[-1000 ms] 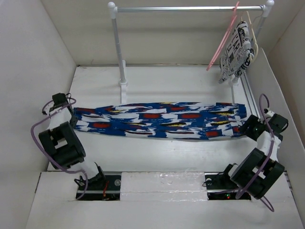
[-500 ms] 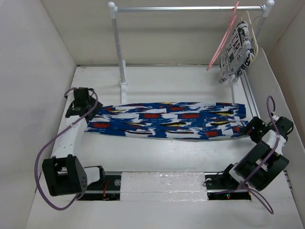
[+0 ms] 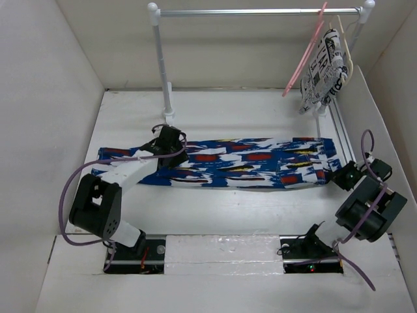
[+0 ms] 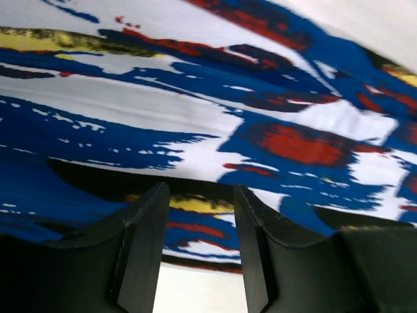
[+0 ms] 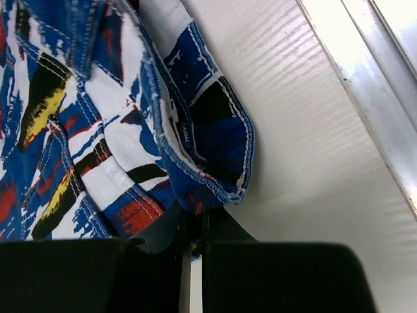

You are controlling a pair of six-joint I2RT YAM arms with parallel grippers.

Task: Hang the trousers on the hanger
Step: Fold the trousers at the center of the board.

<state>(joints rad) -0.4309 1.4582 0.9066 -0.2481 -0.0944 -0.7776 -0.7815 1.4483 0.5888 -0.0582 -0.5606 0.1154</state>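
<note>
trousers (image 3: 247,163) flat across mid table (image 3: 215,208) | left gripper (image 4: 200,195) spread, over their near edge | right gripper (image 5: 195,220) pressed together, seemingly pinching their end by the right edge

White walls (image 3: 45,78) enclose a white table (image 3: 260,208), and a metal clothes rail (image 3: 254,12) spans the upper frame under even light.

The fingers (image 5: 164,236) pinch the folded, stitched edge of the trousers (image 5: 98,130).
</note>
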